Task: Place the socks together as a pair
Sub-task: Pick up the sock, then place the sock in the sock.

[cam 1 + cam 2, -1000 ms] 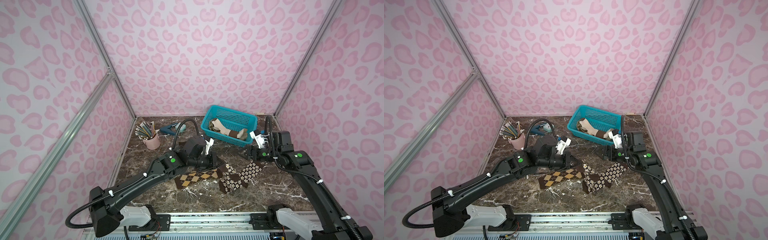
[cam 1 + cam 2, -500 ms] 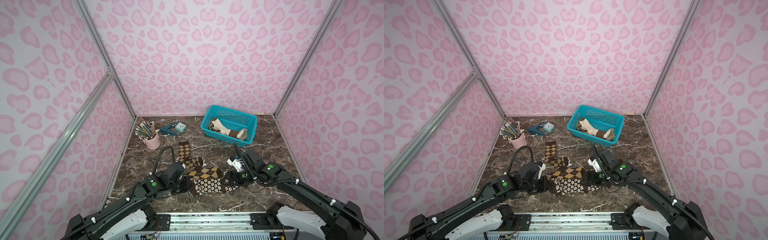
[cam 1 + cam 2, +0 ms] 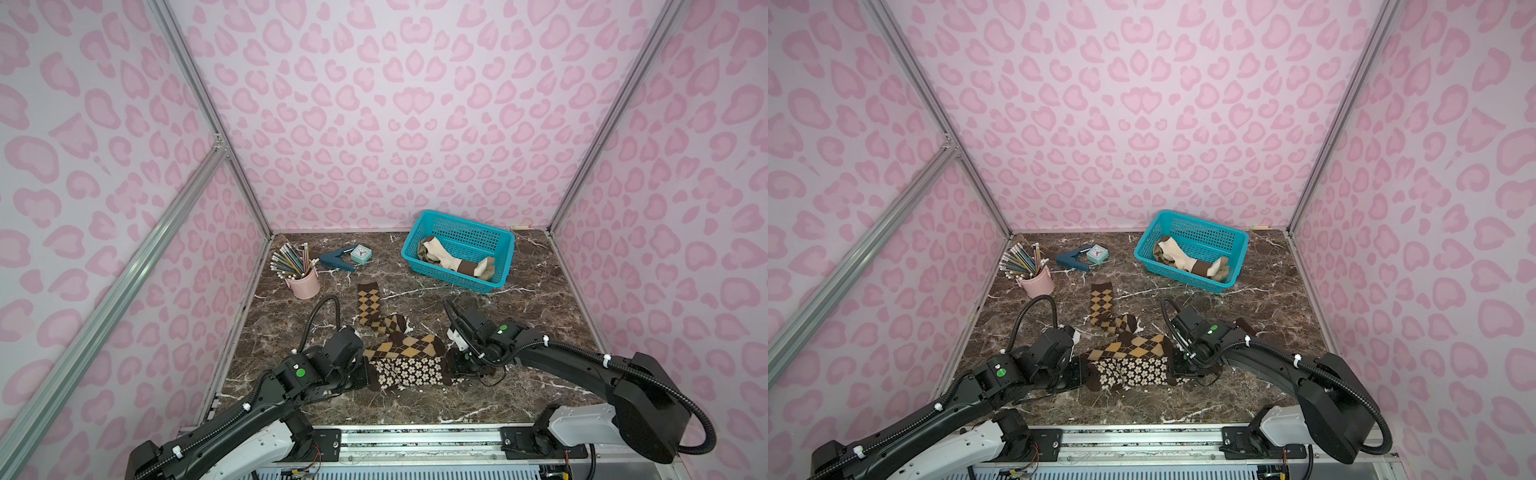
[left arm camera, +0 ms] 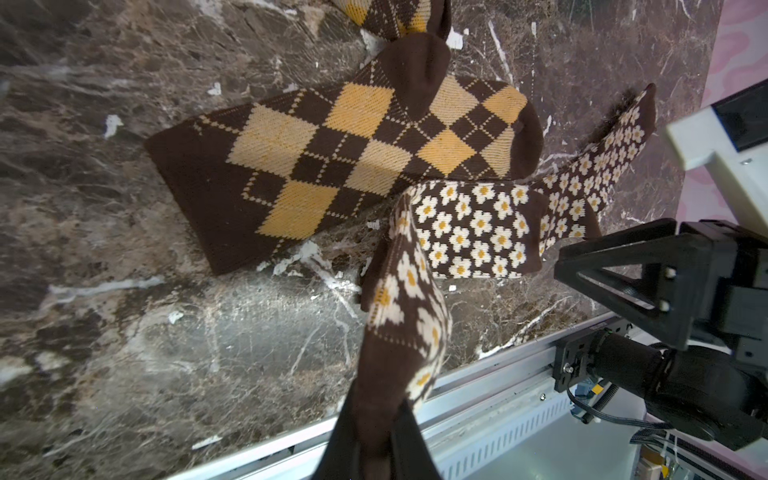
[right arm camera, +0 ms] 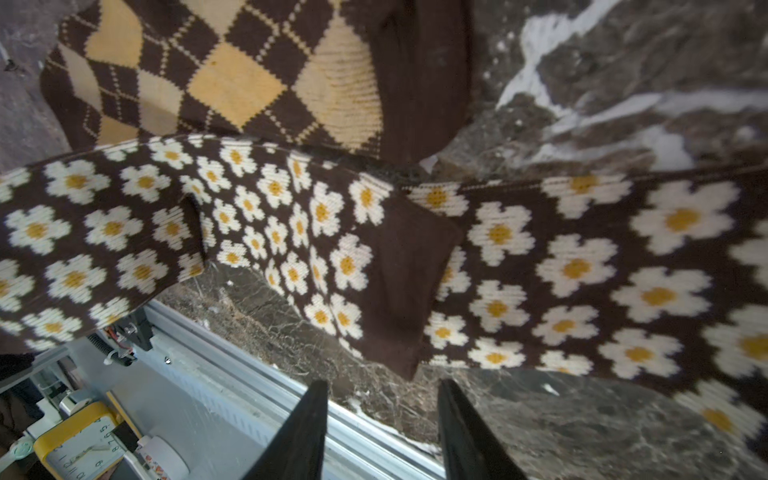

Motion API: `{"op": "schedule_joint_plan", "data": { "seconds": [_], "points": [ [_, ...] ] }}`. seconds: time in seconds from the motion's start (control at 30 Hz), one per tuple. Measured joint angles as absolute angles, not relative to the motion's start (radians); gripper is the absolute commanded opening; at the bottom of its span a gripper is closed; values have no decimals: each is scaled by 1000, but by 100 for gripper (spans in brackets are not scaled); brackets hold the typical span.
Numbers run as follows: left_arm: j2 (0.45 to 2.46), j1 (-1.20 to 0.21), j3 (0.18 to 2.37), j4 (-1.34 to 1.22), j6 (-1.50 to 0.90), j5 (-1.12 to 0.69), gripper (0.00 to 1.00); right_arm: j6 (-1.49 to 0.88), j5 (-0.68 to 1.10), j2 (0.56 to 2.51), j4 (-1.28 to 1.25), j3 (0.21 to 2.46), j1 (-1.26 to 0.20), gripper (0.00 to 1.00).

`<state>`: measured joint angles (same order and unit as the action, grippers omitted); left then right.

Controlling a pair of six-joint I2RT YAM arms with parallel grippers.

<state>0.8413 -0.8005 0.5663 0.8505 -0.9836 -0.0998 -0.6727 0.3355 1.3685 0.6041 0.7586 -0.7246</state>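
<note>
The socks in play are the flower pair: left pincer clamped on one sock's toe, right pincer with jaws apart beside the other, both overlapping at the front of the worktop. Next, I reckon, lay the held one squarely on its mate, clear of the argyle sock.

Both top views looked down from high behind my bases, over the flower socks toward the back wall, and shared the whole floor. My left wrist camera sat close beside those socks, the rail showing just past them. My right wrist camera hung closer still, sharing socks and rail.
</note>
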Motion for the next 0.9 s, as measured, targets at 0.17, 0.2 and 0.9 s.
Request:
{"op": "schedule_joint_plan", "data": {
  "seconds": [0.17,0.2,0.9],
  "points": [
    [830,-801,566,851,-983,-99,13,-680,328,1425,556,744,-731,27],
    [829,-801,566,851,-982,-99,13,-682,328,1433,550,744,-731,23],
    [908,-866,743,764,-917,-146,12,-604,252,1138,873,983,-532,0]
  ]
}}
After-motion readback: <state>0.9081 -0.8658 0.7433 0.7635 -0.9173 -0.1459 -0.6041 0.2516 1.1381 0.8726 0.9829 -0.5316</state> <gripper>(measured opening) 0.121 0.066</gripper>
